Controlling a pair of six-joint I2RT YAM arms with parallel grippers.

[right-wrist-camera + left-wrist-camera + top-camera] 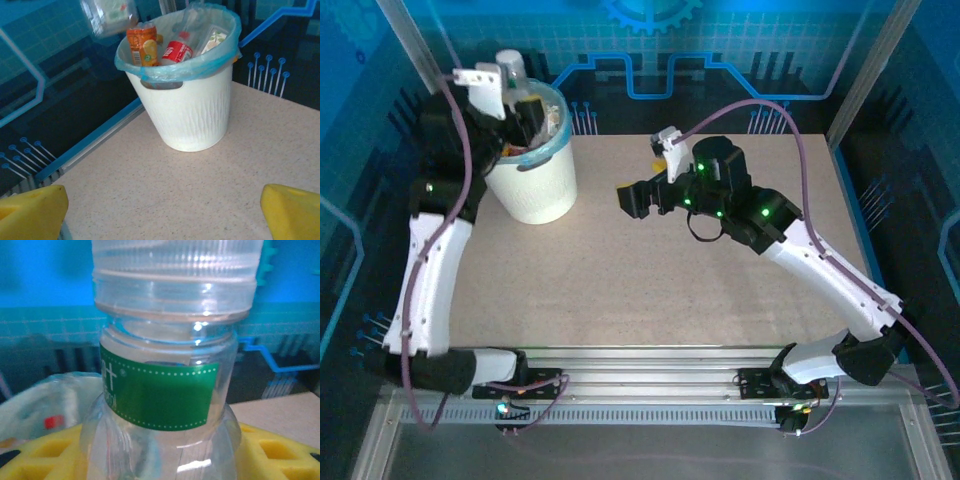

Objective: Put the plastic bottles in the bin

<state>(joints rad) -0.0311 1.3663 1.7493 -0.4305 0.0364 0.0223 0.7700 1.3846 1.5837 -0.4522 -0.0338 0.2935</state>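
1. From above: the left gripper (516, 95) is over the bin (535, 185), closed around a clear bottle (509, 66). The right gripper (626, 200) is over the table (650, 300), holding nothing.
2. Left wrist: the yellow pads (35, 462) squeeze the clear bottle low down, under its green label (160, 395). It looks empty, so it is likely light, thin, slippery and easy to squash. The fat middle seems the best place to hold.
3. Right wrist: its yellow fingertips (30, 215) are wide apart. An orange bottle (141, 45) and a red-label bottle (177, 51) stick up from the bin.

Bottle label (160, 395) — "t+" (cut off)
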